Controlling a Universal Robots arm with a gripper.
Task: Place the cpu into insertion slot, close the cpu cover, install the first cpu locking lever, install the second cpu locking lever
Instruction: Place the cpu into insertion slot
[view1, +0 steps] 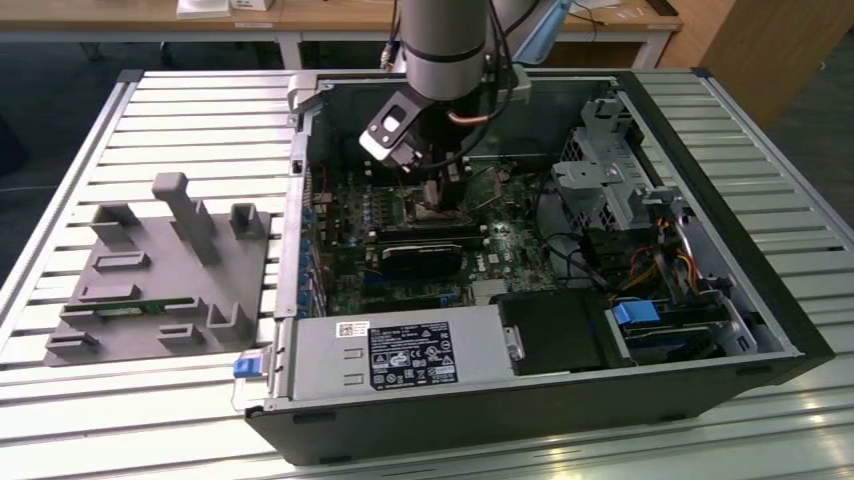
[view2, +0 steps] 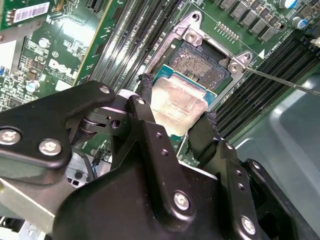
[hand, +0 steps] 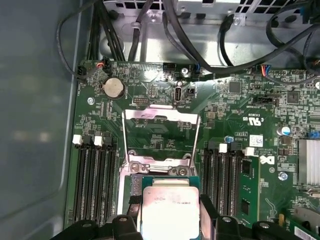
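The cpu, a pale silver square on a green-edged board, sits between my gripper's two black fingers, which are shut on its sides. In the first wrist view the cpu hangs just over the near part of the insertion slot. The slot's dark centre shows beyond the chip, inside a silver rim. The cpu cover, a silver frame with a big cut-out, is swung open beyond the slot. A thin metal lever sticks out beside the slot. In the exterior view the gripper reaches down into the open computer case.
Black memory slots flank the socket on both sides. Cables run along the case wall. A grey power supply box, a black heatsink block and a drive cage crowd the case. A grey fixture stands at the exterior view's left.
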